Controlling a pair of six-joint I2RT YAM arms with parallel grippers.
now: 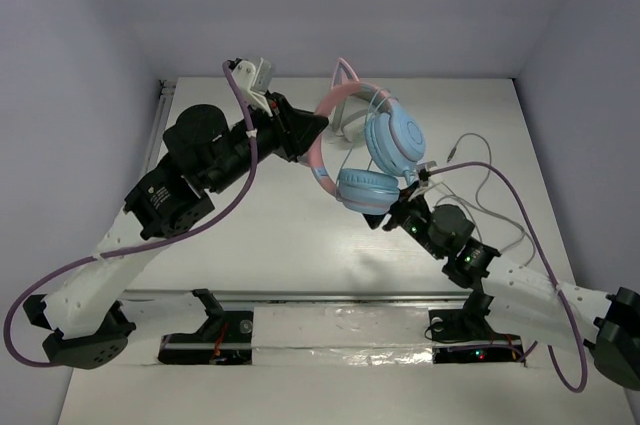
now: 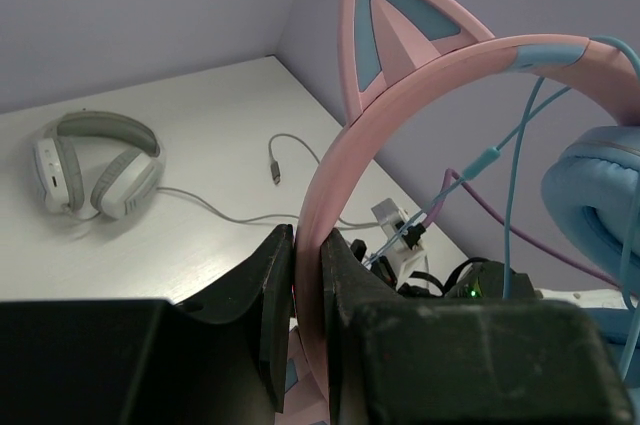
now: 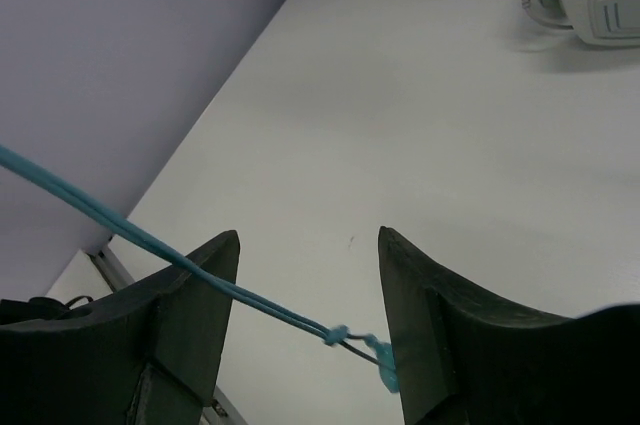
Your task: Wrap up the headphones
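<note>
Headphones [image 1: 392,140]: aloft, freeing cable [image 3: 120,230] for winding
Left gripper [image 2: 307,250]: clamped on headband [image 2: 400,95]
Right gripper [image 3: 308,245]: apart, straddling cable

YAM pair: white links, black joints.
Left arm [image 1: 190,170] and right arm [image 1: 520,280] each trail a purple cable [image 1: 250,150]; green LEDs [image 1: 465,261] lit on right joints; white camera mount [image 1: 262,75] at left wrist; black wedge pincer fingers [image 3: 190,325].

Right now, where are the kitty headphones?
In the top view the headphones hang above the middle of the table, the left gripper pinching their pink headband and the right gripper close beside them.
</note>
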